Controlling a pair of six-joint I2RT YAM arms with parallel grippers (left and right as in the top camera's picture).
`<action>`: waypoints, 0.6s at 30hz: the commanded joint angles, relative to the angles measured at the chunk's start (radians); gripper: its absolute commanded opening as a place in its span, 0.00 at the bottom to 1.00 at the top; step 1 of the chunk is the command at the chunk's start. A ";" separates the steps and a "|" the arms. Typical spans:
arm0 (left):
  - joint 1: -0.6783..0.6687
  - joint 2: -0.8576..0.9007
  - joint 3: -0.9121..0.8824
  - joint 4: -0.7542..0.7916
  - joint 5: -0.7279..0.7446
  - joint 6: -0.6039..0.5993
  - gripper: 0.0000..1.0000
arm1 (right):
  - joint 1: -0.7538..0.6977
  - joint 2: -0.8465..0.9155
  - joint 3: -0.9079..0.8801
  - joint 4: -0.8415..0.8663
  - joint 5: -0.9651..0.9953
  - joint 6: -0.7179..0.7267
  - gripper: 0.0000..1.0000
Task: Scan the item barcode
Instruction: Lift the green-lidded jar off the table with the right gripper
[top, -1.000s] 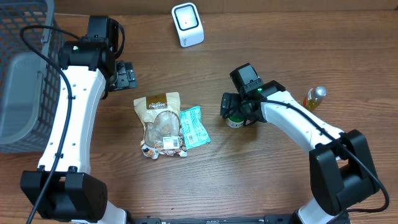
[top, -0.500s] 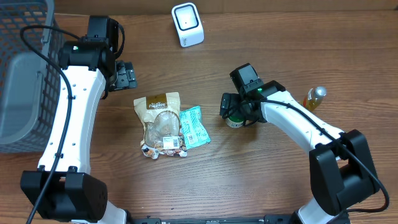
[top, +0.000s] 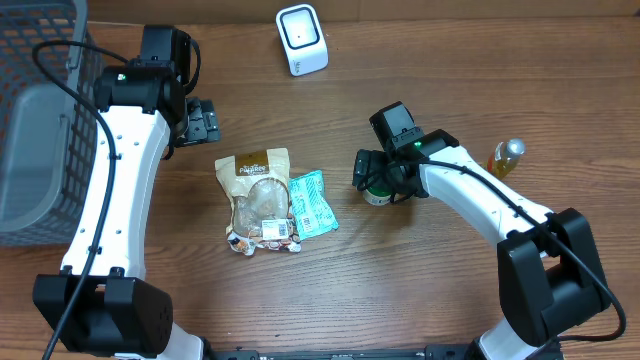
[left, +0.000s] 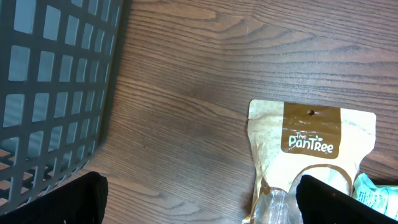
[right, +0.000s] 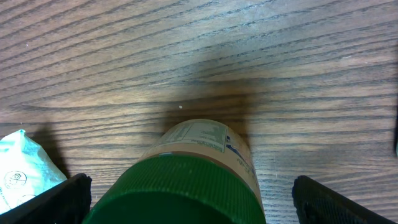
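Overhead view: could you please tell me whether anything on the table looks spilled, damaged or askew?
Nothing stands out. The PanTree pouch and teal packet lie flat, side by side; the green-lidded jar stands upright between the right gripper's open fingers. No spill shows.

A wooden table (top: 400, 290) bears basket (top: 40, 120), scanner (top: 301, 38), pouch (top: 258, 195), teal packet (top: 312, 202), jar (right: 186, 168), bottle (top: 505, 157).

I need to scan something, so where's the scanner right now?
In the overhead view, the white scanner stands top centre, at the far side, beyond the snack pouch.
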 joint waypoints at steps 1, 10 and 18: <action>0.005 0.004 0.014 0.001 -0.013 0.007 1.00 | 0.002 0.003 -0.007 0.003 -0.005 0.004 1.00; 0.005 0.004 0.014 0.001 -0.013 0.007 0.99 | 0.002 0.003 -0.007 0.004 -0.005 0.008 1.00; 0.005 0.004 0.014 0.001 -0.013 0.007 0.99 | 0.002 0.003 -0.007 0.019 -0.001 0.008 1.00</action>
